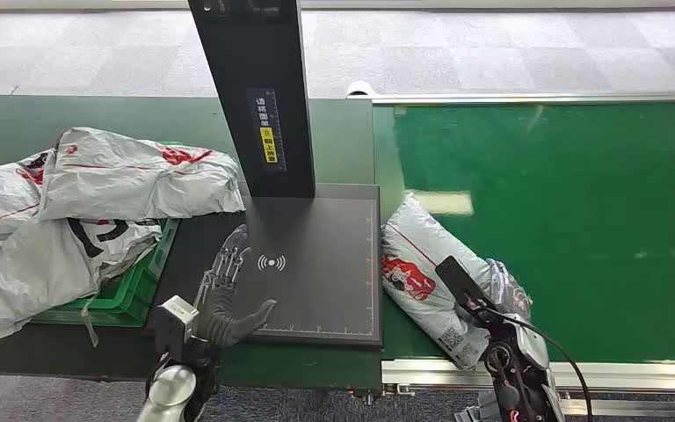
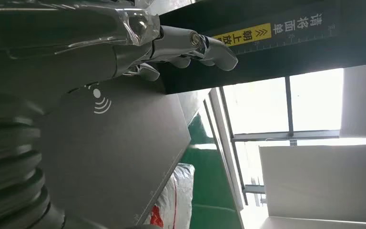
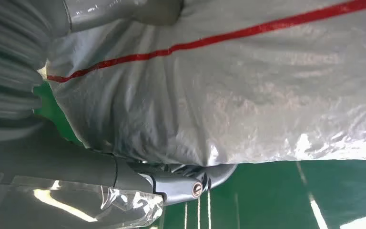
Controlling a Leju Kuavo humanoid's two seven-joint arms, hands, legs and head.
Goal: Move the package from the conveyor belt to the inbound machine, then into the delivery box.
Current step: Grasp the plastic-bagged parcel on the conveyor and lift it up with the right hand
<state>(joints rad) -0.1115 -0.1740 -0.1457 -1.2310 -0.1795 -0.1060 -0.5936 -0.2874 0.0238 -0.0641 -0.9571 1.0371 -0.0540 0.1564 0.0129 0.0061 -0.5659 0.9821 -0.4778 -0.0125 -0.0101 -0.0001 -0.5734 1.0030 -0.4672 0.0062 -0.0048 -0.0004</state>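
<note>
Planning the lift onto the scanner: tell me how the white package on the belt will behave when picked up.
The white package is a wrinkled plastic mailer, so it will likely sag and fold rather than hold its shape. Its glossy film looks slippery. The right hand is already against it.

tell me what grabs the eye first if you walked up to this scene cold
Probably the bright green conveyor belt on the right, where a white package with red print lies at its near left corner under the right hand. Next, the dark inbound machine in the middle, its black post rising behind the plate and the left hand spread open over its near left corner. On the left, crumpled white bags overflow a green delivery box.
</note>
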